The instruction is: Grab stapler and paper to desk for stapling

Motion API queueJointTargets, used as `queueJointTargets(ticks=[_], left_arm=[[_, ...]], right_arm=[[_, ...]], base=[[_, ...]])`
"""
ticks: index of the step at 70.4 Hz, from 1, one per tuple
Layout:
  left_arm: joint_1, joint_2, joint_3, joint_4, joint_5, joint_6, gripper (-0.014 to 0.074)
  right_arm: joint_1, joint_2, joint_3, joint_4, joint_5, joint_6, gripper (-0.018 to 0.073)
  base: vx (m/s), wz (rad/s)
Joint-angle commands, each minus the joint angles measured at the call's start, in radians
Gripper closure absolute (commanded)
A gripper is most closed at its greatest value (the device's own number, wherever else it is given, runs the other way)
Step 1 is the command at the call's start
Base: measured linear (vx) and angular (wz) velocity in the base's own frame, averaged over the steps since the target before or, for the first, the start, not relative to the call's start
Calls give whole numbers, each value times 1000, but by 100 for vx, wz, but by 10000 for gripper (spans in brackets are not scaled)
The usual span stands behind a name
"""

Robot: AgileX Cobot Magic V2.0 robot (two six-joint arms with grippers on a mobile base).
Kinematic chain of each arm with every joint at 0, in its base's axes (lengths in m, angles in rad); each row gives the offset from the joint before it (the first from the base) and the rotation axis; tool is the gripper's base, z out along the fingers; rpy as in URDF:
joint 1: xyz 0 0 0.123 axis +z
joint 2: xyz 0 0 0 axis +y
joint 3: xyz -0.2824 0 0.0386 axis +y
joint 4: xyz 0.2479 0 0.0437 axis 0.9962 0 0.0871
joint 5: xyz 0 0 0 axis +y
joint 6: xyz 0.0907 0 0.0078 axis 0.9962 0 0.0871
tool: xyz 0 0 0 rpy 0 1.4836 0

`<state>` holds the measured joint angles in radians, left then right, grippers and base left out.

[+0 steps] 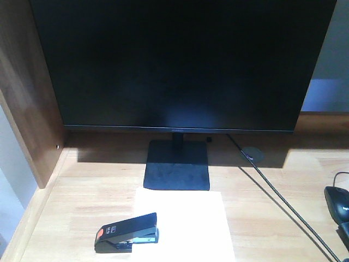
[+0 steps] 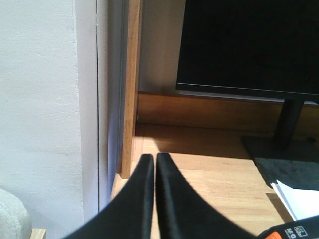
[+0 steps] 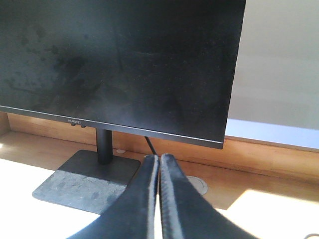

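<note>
Risk first, biggest item down. Monitor [image 1: 180,63] fills the back of the table [image 1: 272,180], its stand base [image 1: 177,172] just beyond the paper's far edge at 12 o'clock. If I swing either arm forward carelessly I judge I could clip the screen or the base; the right wrist view looks straight at it.

Paper [image 1: 188,218] lies flat on the table, near edge running out of the front view at 6 o'clock. Thin sheet, no lip to grab, so I expect a pinch to slide it or crease it, and dragging it would pull the stapler along.

Stapler [image 1: 127,233] sits at the paper's 9 o'clock side, orange patch end pointing to 9, nose end over the sheet's left edge. Whether the sheet is actually inside the jaw I cannot tell. If it isn't, pressing staples nothing; pressing off-centre could tip it.

Cable [image 1: 283,204] runs diagonally from the round hole [image 1: 252,154] toward 5 o'clock, mouse [image 1: 338,202] at 3 o'clock. I judge a right-arm sweep could snag them.

Pose: neither arm shows in the front view. Left hand [image 2: 155,164] is clenched, fingers pressed together with nothing between, aimed at the table's left rear corner by the side panel [image 2: 130,84]; stapler's orange end peeks in at 5 o'clock of that view. Right hand [image 3: 159,164] also clenched and empty, pointing at the monitor stand, above the table.
</note>
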<state>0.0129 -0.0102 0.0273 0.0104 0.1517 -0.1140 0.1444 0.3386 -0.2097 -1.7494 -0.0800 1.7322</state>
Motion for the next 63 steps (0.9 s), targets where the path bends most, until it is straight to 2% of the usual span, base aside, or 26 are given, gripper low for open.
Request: queueJointTargets(ticks=[1, 45, 50, 55, 60, 63], left_arm=[[2, -12, 27, -4, -77, -11, 603], [2, -12, 27, -4, -77, -11, 603], [2, -12, 27, -4, -77, -11, 603], [2, -12, 27, -4, -77, -11, 603], [2, -12, 27, -4, -77, -11, 603], [2, -12, 27, -4, -77, -11, 603]], right_arm=[[-3, 5, -26, -33, 15, -5, 565], [-3, 5, -26, -15, 18, -7, 565], [-3, 5, -26, 21, 17, -27, 565], [-5, 5, -26, 78, 17, -97, 565], [-5, 5, -26, 202, 19, -229, 565], [-5, 5, -26, 315, 23, -325, 565]], base=[[0, 0], [0, 0], [0, 0], [0, 0], [0, 0], [0, 0]])
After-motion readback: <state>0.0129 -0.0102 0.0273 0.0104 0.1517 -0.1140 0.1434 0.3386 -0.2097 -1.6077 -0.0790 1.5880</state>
